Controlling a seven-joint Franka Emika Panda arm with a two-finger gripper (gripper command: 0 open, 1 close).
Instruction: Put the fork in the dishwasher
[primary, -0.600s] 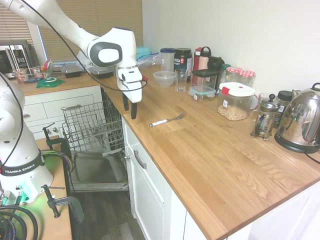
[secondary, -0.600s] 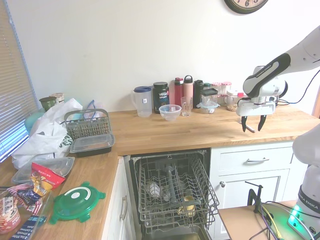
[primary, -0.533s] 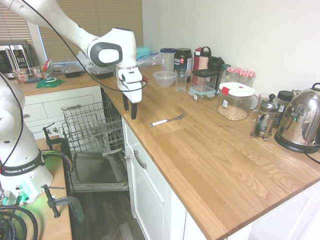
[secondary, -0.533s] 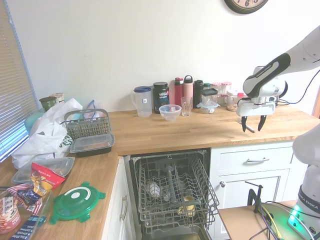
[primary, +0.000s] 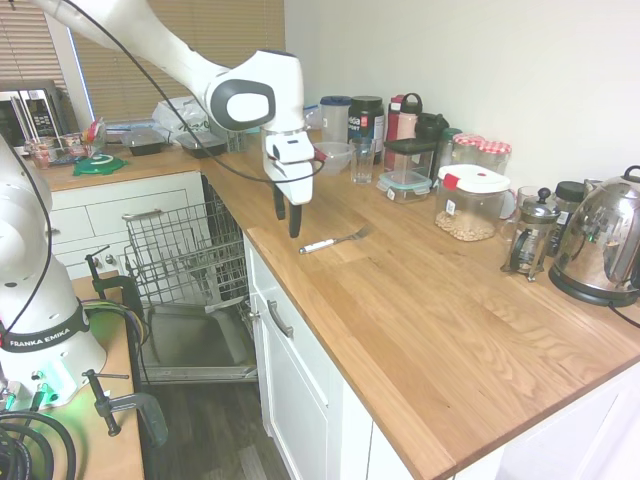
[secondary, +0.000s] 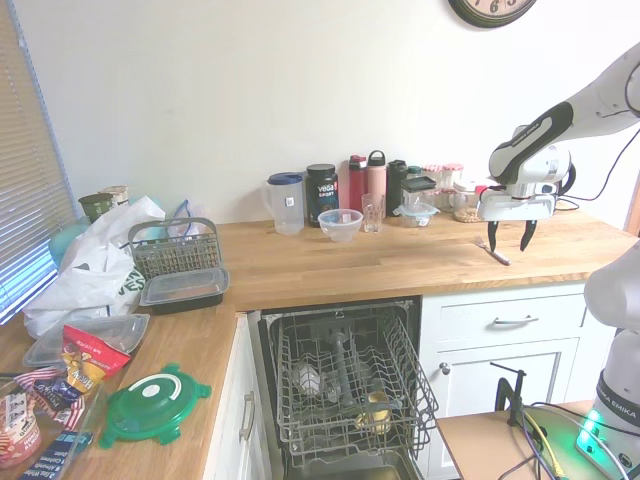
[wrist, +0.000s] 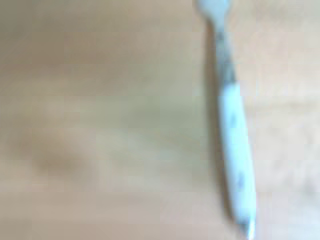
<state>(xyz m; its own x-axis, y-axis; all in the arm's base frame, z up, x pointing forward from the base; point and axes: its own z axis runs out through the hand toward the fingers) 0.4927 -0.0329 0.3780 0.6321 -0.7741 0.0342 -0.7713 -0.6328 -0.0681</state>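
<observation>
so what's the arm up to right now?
The gripper hangs open above the wooden counter, just short of the fork, which lies flat and untouched. The dishwasher stands open with its rack pulled out. The wrist view shows the fork close below, blurred.

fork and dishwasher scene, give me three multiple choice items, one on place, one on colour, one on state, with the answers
1. Where is the fork?
A. in the dishwasher rack
B. flat on the wooden counter
C. inside the clear bowl

2. What colour is the fork's handle?
A. white
B. red
C. black

3. What state is the dishwasher in?
A. door shut
B. door down, rack pulled out
C. door down, rack removed

Answers:
1. B: it lies on the counter just past the gripper, nothing touching it.
2. A: the handle reads white against the wood in the first exterior and wrist views, with metal tines.
3. B: both exterior views show the door dropped and the wire rack standing out over it.
</observation>
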